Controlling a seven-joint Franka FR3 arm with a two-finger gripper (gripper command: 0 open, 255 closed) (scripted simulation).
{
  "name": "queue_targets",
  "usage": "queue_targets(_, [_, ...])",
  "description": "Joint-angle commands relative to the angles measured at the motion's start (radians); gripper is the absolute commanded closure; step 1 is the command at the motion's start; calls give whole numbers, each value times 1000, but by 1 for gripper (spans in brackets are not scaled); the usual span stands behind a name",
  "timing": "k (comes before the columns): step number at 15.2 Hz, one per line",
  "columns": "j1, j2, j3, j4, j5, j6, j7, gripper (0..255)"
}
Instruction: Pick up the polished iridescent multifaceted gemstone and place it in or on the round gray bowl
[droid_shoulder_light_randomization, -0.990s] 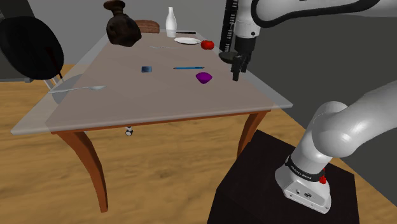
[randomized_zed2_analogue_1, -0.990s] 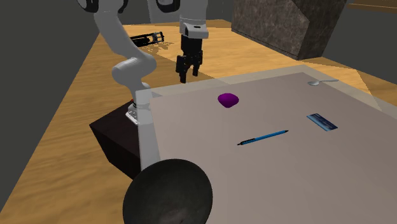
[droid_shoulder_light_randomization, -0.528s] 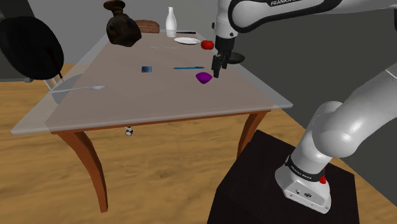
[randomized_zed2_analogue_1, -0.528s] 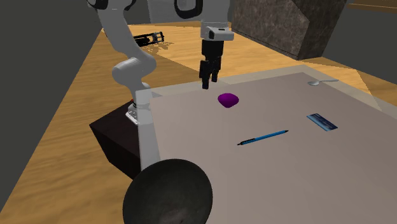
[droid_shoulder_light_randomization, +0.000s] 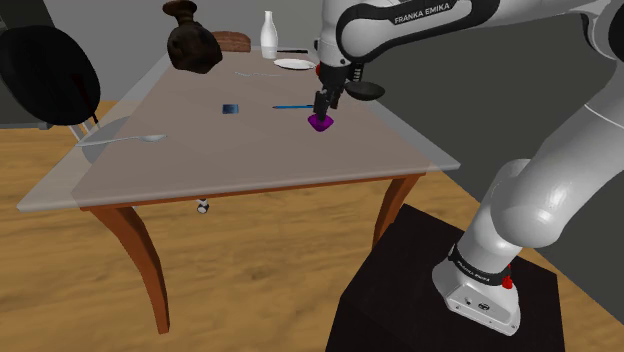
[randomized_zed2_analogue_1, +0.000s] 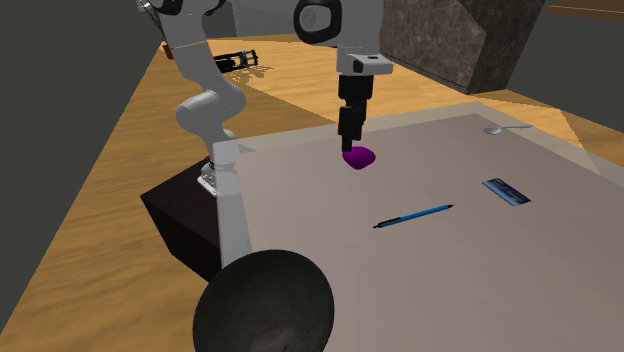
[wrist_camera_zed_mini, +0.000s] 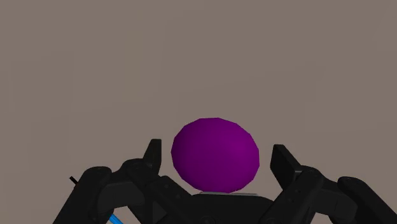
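Observation:
A purple faceted gemstone (droid_shoulder_light_randomization: 320, 124) (randomized_zed2_analogue_1: 360, 159) lies on the grey-brown table (droid_shoulder_light_randomization: 230, 160), near the edge closest to the stand. My black gripper (droid_shoulder_light_randomization: 322, 108) (randomized_zed2_analogue_1: 350, 140) hangs straight above it, pointing down, tips just over the stone. In the wrist view the gemstone (wrist_camera_zed_mini: 215, 156) sits between the two fingers of the gripper (wrist_camera_zed_mini: 215, 147), which stand apart on either side and do not touch it. The round dark grey bowl (droid_shoulder_light_randomization: 368, 92) (randomized_zed2_analogue_1: 265, 305) rests at the table's edge, just beyond the gripper in the shoulder view.
A blue pen (droid_shoulder_light_randomization: 297, 106) (randomized_zed2_analogue_1: 412, 215) and a blue card (droid_shoulder_light_randomization: 231, 108) (randomized_zed2_analogue_1: 505, 190) lie past the gemstone. Farther back stand a dark vase (droid_shoulder_light_randomization: 192, 40), a white bottle (droid_shoulder_light_randomization: 268, 35), a white plate (droid_shoulder_light_randomization: 293, 64) and a red fruit (droid_shoulder_light_randomization: 326, 70). A spoon (droid_shoulder_light_randomization: 130, 140) lies far left.
The gripper has swung in from beyond the table's edge, towards the shoulder view's left, and come down over the purple gemstone. The gemstone and bowl have not moved.

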Motion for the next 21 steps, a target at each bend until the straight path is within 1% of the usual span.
queue_targets(1, [-2,7,-2,-20,-3,28,2,0])
queue_targets(3, [-5,18,-5,-42,-7,62,3,0])
queue_targets(11, [-5,18,-5,-42,-7,62,3,0])
queue_targets(12, [-5,18,-5,-42,-7,62,3,255])
queue_targets(21, [-4,18,-6,-42,-7,62,4,255])
